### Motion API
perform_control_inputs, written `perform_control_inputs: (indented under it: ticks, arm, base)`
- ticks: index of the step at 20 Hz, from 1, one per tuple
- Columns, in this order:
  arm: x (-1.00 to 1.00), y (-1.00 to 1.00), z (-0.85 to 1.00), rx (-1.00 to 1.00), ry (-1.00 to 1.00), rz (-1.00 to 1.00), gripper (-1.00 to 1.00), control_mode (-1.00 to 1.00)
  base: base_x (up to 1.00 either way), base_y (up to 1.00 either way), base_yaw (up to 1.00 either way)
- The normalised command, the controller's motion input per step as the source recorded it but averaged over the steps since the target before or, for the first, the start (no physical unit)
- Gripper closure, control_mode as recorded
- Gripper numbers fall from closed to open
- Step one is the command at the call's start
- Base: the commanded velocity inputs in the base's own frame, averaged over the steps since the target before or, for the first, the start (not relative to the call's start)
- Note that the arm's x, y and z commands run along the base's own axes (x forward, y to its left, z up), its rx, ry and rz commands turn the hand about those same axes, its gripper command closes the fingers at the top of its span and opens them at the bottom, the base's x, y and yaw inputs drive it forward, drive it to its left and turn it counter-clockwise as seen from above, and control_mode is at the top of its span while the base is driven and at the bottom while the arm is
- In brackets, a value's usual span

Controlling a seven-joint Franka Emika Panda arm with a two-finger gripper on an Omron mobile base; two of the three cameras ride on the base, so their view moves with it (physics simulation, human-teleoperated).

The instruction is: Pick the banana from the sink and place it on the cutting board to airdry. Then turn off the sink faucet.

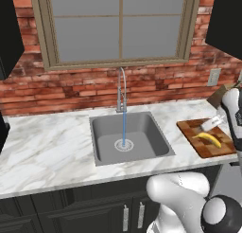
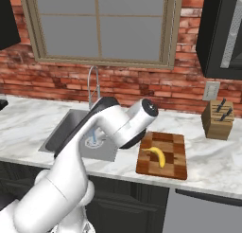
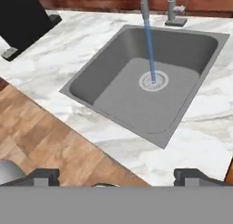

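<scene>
Lying on the cutting board [image 2: 162,156], the banana [image 2: 157,156] rests near the board's middle, curved and yellow with darker tips. The board sits flat on the white marble counter [image 1: 47,147], to the right of the sink [image 1: 106,154] and apart from it. In the left base view the banana [image 1: 210,138] lies across the board [image 1: 201,147] with the robot's white arm rising just beside it at the right edge.

The sink is a square grey basin with a round drain [image 3: 153,80] at its centre. A thin blue stream of water [image 1: 124,128] runs straight down from the faucet [image 1: 121,92] onto the drain. The faucet stands at the back rim of the sink, slim and silver with a high arched spout, in front of a red brick wall [image 1: 71,90] and a framed window [image 1: 118,26].

The hand [image 3: 123,177] hangs above the counter's front part, looking across at the sink; its two dark fingertips [image 3: 43,176] stand wide apart with nothing between them. Reddish-brown wood of the floor [image 3: 41,136] shows below it, at the lower left of the hand view.

A tan knife block [image 2: 218,119] stands on the counter at the far right, well apart from the board, below a wall outlet [image 2: 211,90].
</scene>
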Motion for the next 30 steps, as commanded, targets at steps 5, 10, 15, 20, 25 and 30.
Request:
perform_control_inputs:
  ticks: [5,10,15,20,25,30]
  arm:
    - [0.0,0.0,0.18,0.0,-0.36,0.34,-1.0,-1.0]
    - [-0.16,0.11,0.05,-0.02,-0.3,0.32,-1.0,-1.0]
    - [-0.3,0.29,0.0,-0.14,-0.27,0.14,-1.0,-1.0]
    - [0.04,0.21,0.13,0.0,-0.27,0.01,-1.0,-1.0]
    - [0.19,0.33,0.21,0.03,-0.2,0.01,-1.0,-1.0]
    - [0.45,0.17,0.25,0.11,-0.06,0.09,-1.0,-1.0]
  base:
    - [0.0,0.0,0.0]
    - [0.0,0.0,0.0]
    - [0.0,0.0,0.0]
    - [0.0,0.0,0.0]
    - [0.0,0.0,0.0]
    - [0.0,0.0,0.0]
